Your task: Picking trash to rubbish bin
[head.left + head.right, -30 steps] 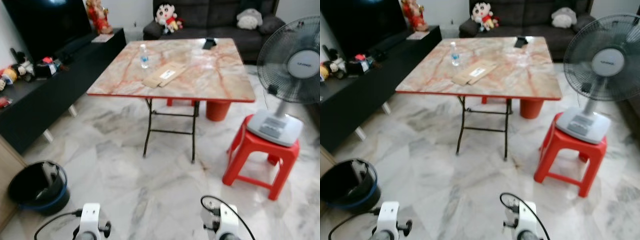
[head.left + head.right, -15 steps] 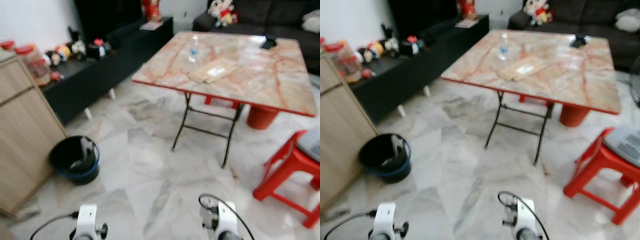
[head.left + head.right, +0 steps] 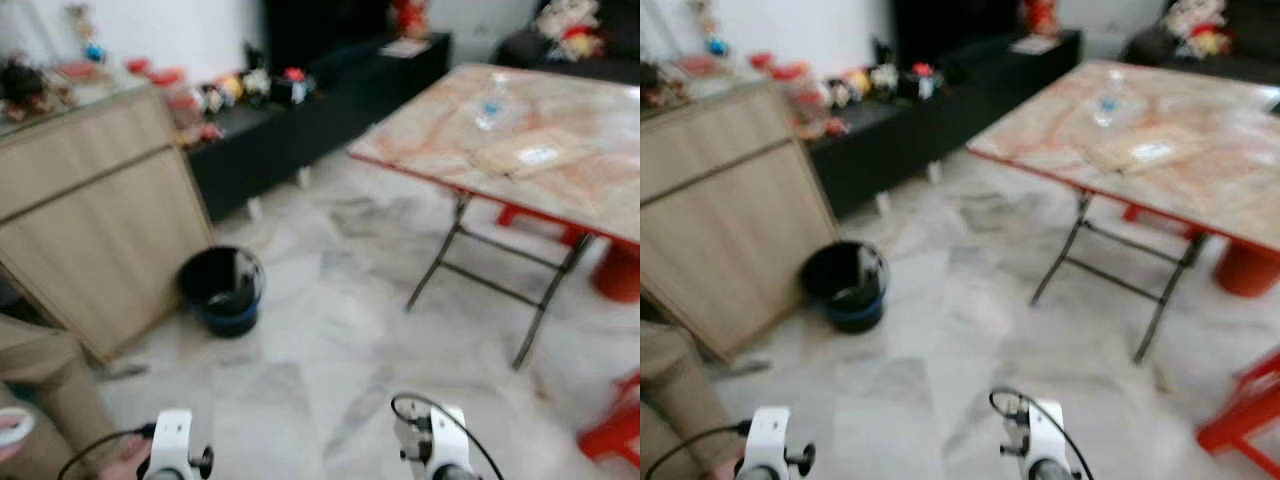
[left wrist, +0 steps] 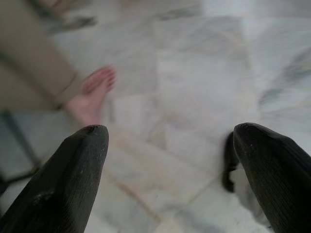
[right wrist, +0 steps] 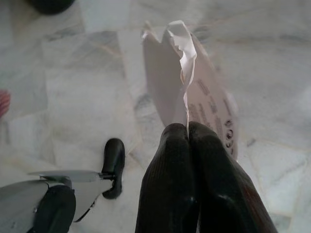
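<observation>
a marble-topped folding table point(image 3: 560, 150) stands near a wooden cabinet point(image 3: 100, 220) on pale marble floor point(image 3: 320, 380).

Rubbish bin on the floor between a cabinet and a folding table.

The rubbish bin point(image 3: 222, 291) stands on the floor point(image 3: 330, 390), just beside the cabinet point(image 3: 95, 200) at the left and well apart from the table point(image 3: 520, 150) at the right. On the table lie a bottle point(image 3: 490, 103) and, just right of it, a flat package point(image 3: 528, 154). Behind the bin a low shelf point(image 3: 300, 120) carries small items. A person's foot point(image 4: 92, 94) rests on the floor near the left gripper point(image 4: 175, 160); the right gripper point(image 5: 187, 141) pinches a torn paper point(image 5: 187, 92).
</observation>
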Tool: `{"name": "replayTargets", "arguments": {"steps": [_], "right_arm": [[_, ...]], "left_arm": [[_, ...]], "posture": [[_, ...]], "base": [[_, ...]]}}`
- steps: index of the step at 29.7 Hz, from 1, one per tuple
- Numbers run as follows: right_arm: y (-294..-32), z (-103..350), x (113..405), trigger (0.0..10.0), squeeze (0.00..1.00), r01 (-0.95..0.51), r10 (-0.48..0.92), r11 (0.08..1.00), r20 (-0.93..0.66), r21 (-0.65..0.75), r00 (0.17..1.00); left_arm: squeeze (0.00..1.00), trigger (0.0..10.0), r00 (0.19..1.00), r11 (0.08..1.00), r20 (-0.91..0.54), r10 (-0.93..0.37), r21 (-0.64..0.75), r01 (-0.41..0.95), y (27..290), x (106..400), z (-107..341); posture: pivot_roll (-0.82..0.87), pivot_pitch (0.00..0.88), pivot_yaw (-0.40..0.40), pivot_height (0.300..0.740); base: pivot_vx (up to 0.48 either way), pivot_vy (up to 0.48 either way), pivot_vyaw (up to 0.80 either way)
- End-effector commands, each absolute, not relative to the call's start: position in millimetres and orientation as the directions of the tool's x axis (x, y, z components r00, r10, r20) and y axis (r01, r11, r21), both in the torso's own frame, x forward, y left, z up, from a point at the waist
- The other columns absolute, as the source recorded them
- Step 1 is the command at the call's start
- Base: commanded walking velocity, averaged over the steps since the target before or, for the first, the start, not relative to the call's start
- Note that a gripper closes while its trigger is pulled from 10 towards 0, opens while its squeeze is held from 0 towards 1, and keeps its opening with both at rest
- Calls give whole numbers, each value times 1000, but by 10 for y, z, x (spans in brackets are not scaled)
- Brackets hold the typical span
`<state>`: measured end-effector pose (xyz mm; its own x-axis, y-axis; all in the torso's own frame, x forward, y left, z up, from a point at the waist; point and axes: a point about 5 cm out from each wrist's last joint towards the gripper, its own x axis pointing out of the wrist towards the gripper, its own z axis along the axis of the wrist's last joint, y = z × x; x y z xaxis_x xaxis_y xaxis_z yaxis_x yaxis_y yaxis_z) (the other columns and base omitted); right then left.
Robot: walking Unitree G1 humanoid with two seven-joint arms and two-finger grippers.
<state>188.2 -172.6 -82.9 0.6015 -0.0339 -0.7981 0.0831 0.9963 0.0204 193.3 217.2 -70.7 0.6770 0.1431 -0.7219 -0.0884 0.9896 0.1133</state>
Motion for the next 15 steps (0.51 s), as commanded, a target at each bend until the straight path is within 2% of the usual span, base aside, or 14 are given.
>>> {"name": "replayTargets", "arguments": {"steps": [1,2,7,10,15], "right_arm": [[-1695,-814,1916,10000,0,71,-24,997,-793,24,609],[-1687,-810,1925,10000,0,67,-20,997,-790,27,613],[-1663,-793,1957,10000,0,95,-16,994,-780,56,626],[-1650,-772,1994,10000,0,95,-4,993,-769,74,640],[-1670,-779,1981,10000,0,102,-10,992,-772,71,636]], "left_arm": [[0,10000,678,987,-717,162,132,-96,2210,1925,-702],[0,10000,680,986,-715,163,136,-95,2212,1930,-698],[0,10000,679,985,-715,169,145,-93,2220,1943,-691],[0,10000,695,986,-701,164,139,-92,2215,1971,-672],[0,10000,692,986,-702,165,144,-89,2211,1974,-673]], "posture": [[71,0,78,740],[71,0,78,740],[74,0,76,740],[75,0,76,740],[86,0,72,740]], "base": [[0,0,794],[0,0,794],[0,0,0],[301,0,0],[480,0,0]]}}
